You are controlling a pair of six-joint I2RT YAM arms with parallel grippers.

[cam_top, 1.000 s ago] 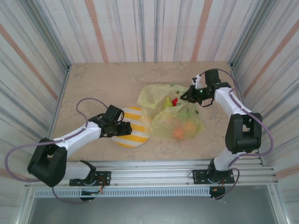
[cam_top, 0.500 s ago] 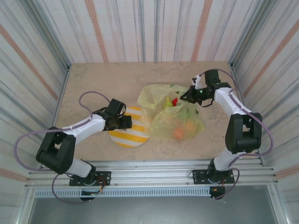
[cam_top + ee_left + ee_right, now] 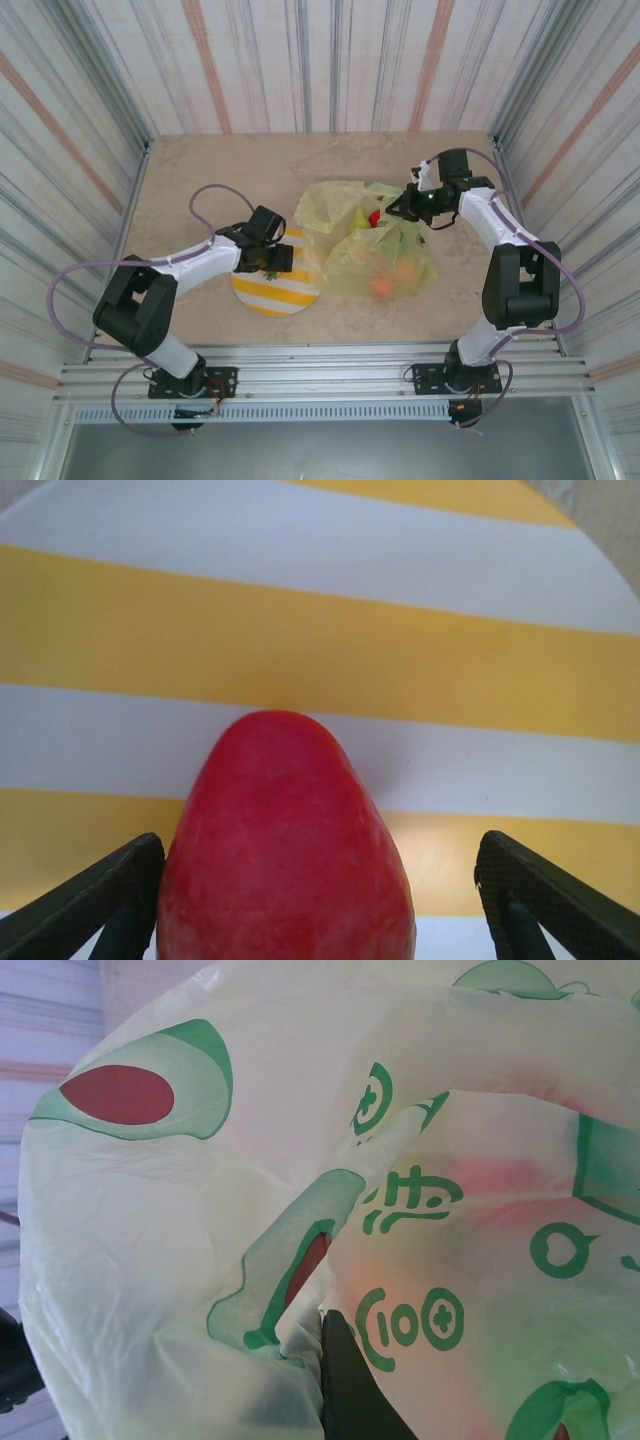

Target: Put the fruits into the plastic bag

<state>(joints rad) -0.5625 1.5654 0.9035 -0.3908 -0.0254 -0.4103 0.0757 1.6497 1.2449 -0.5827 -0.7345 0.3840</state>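
Left gripper [image 3: 320, 852] spread around red fruit [image 3: 285, 810] on plate [image 3: 400, 660]; right gripper [image 3: 398, 210] pinches plastic bag [image 3: 320, 210]

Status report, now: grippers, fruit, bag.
Left gripper open, straddling red fruit on striped plate. Right gripper shut on plastic bag edge. Other fruits in bag. Nothing between plate and bag.

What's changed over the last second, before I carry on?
The left gripper slid forward over the plate, and its open jaws now flank a red fruit without closing on it. Nothing was grasped or released. The right gripper stays shut on the bag's edge; bag and contents unchanged.
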